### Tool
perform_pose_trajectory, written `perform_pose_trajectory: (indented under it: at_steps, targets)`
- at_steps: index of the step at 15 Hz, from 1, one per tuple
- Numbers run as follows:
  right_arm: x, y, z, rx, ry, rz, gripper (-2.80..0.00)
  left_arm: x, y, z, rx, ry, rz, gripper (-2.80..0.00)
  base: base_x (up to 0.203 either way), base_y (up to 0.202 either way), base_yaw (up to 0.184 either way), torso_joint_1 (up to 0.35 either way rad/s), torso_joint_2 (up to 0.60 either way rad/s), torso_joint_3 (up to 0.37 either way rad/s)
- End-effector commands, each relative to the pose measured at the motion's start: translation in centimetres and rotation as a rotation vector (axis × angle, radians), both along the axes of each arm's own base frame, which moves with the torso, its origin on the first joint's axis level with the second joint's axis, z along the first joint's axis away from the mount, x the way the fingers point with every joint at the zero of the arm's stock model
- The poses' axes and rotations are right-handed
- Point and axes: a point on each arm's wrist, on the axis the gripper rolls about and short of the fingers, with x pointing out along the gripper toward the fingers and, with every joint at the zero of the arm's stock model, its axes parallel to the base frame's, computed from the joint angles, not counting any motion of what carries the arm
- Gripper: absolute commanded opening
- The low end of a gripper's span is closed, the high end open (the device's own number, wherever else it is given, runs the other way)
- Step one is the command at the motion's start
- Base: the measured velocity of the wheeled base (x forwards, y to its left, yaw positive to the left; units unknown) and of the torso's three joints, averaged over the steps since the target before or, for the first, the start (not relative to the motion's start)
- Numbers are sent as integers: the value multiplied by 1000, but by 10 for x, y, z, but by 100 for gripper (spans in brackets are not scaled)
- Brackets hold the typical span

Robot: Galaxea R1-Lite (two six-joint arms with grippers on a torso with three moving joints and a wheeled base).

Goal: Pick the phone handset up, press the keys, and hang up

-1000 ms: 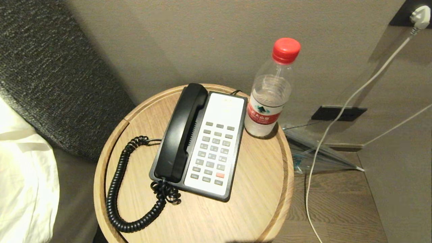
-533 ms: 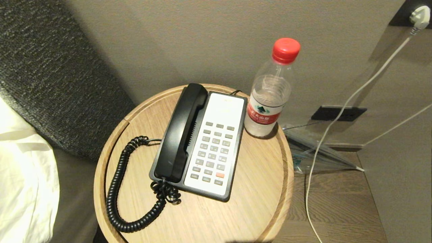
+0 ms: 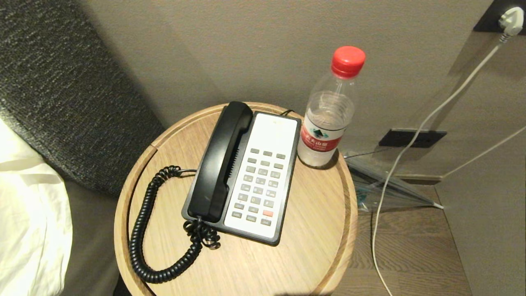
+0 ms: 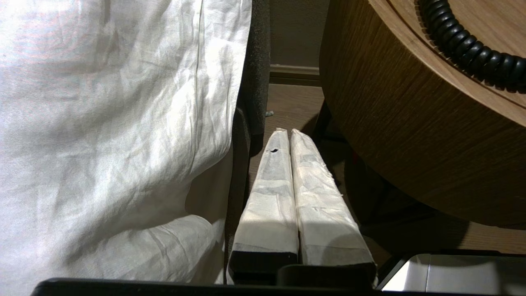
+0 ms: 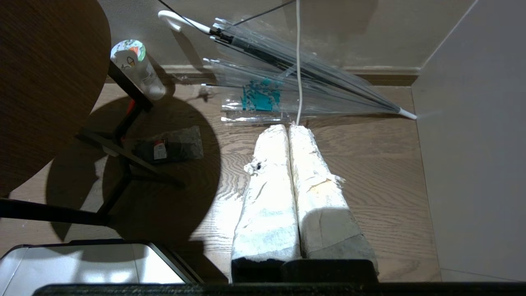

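Phone handset [image 3: 220, 162] lies cradled along the left side of the phone base [image 3: 283, 181], long, black, blocky at both ends; its coiled cord [image 3: 144, 230] loops off toward the desk [image 3: 316, 242] rim. Both my pincers sit below desk height and are cut out of the head view. My left pincer [image 4: 286, 132] is pressed together, empty, between the white bedding [image 4: 107, 123] and the desk's side wall, with the cord above it on the rim. My right pincer [image 5: 287, 127] is pressed together, empty, over the wooden floor [image 5: 390, 185], a clear umbrella [image 5: 296, 82] just beyond its tips. Keys [image 3: 259, 187] form a grey grid with one red button. A water bottle [image 3: 328, 119] stands just beside the base, near the far desk edge.
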Motion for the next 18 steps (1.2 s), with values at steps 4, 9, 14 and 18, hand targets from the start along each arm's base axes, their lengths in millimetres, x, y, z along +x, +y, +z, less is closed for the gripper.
perform_pose_trajectory:
  at_steps: [4, 9, 14, 18]
  targets:
    - [0, 0, 0, 0, 5, 0, -280, 0, 0, 0, 0, 0, 1, -280, 0, 0, 0, 0, 0, 0]
    - [8, 0, -46, 0, 168, 1, -280, 0, 0, 0, 3, 1, 1, -280, 0, 0, 0, 0, 0, 0]
    - [0, 0, 0, 0, 5, 1, -280, 0, 0, 0, -8, 0, 0, -280, 0, 0, 0, 0, 0, 0]
    - [0, 0, 0, 0, 4, -1, -280, 0, 0, 0, -12, 0, 0, -280, 0, 0, 0, 0, 0, 0]
